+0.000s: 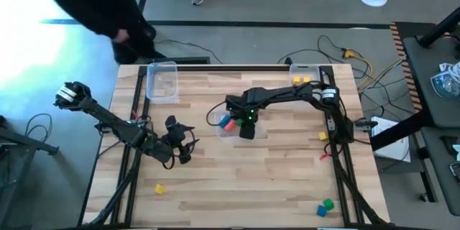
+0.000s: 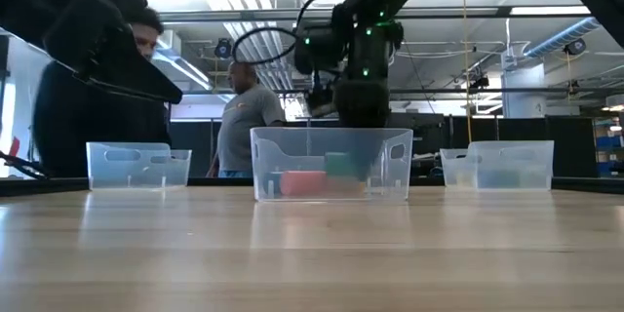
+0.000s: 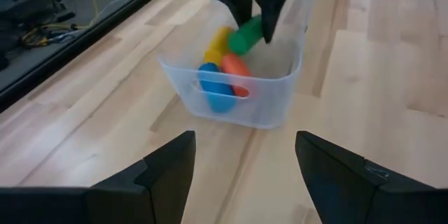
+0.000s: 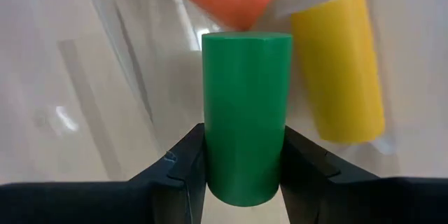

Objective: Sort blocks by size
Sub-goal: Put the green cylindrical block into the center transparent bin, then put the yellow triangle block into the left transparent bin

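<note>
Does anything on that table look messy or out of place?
Nothing is spilled or broken. A few small blocks lie loose near the table's edges, like the yellow block and the green block. The right gripper holds a long green block over the middle bin.

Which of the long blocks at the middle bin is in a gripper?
The green block, pinched by the right gripper over the middle bin. The red, yellow and blue ones lie loose inside.

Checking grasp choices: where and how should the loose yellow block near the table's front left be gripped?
Grip the yellow block across two opposite flat sides, coming straight down from above. It looks small and cube-like and lies alone on the table, so the fingers have room. The left gripper is nearest.
</note>
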`<act>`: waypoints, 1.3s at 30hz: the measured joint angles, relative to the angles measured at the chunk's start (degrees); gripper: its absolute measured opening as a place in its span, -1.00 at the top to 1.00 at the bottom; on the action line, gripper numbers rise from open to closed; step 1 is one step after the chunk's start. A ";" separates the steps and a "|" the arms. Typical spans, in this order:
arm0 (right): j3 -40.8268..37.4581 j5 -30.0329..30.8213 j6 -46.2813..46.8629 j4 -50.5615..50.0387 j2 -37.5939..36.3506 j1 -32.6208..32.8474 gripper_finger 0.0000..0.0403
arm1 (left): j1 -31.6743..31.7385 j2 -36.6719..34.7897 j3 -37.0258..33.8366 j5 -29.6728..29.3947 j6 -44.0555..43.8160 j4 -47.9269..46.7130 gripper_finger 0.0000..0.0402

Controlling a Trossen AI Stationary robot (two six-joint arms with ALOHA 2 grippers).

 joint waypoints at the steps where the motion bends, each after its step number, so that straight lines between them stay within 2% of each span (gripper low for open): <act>1: 0.00 -0.02 -0.33 0.02 0.66 0.02 0.37 | 0.00 0.15 0.24 -0.34 -0.18 -0.31 -0.16; 7: 0.00 0.43 -0.97 -0.08 1.97 0.22 0.35 | 0.00 0.29 3.59 -0.69 0.58 -0.93 -0.16; 15: 0.58 1.27 -1.14 -0.06 -1.91 1.65 -0.36 | -0.54 0.24 9.49 -0.71 4.04 -4.67 -0.16; 19: 1.01 11.59 0.56 0.05 -8.36 4.82 -0.54 | -1.66 0.16 12.08 -0.77 4.94 -4.29 -0.16; 23: 1.03 19.67 2.30 1.25 -16.13 11.50 -0.56 | -2.35 0.16 13.69 -0.02 4.55 -4.55 -0.16; 29: 0.02 22.64 7.42 7.08 -24.17 24.81 -0.45 | -4.86 2.74 18.16 5.20 2.80 -3.78 -0.16; 36: -3.40 31.38 13.07 9.89 -25.61 39.27 -0.37 | -12.43 12.41 22.57 5.68 0.32 -4.74 -0.16; 39: -5.10 36.07 16.62 10.33 -24.87 43.73 -0.40 | -15.46 15.45 26.28 8.30 -7.96 -13.56 -0.16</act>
